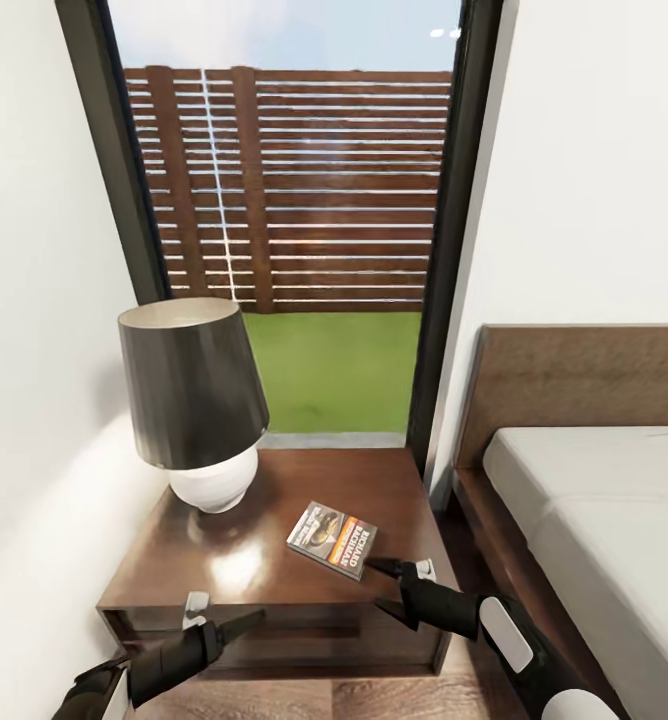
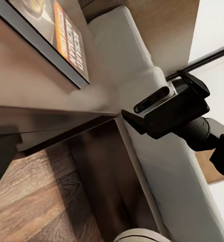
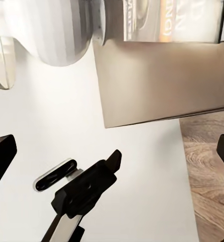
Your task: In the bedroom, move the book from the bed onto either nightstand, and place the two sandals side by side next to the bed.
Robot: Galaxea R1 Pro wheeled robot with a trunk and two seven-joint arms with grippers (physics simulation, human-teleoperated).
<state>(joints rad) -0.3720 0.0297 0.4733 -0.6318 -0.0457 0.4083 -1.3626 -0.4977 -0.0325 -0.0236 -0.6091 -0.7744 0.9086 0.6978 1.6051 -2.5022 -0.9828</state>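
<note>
The book [image 1: 332,540] lies flat, cover up, on the dark nightstand [image 1: 174,560], near its front right corner. My right gripper [image 1: 384,586] is open just in front of the book's near corner, with nothing between its fingers [image 3: 1,156]. My left gripper [image 1: 222,615] hovers open by the nightstand's front edge, to the left and lower. The left wrist view looks along the book [image 2: 66,35] toward the right gripper [image 2: 139,108]. In the right wrist view the book [image 3: 167,20] sits beyond the left gripper [image 3: 84,169]. To the right stands the bed [image 1: 594,520]. The sandals are out of view.
A lamp [image 1: 194,385] with a dark shade and white base occupies the nightstand's back left. A white wall runs along the left. Behind is a tall dark-framed window [image 1: 304,200] showing fence and grass. Wood floor [image 1: 394,700] lies in front, with a narrow gap between nightstand and bed frame.
</note>
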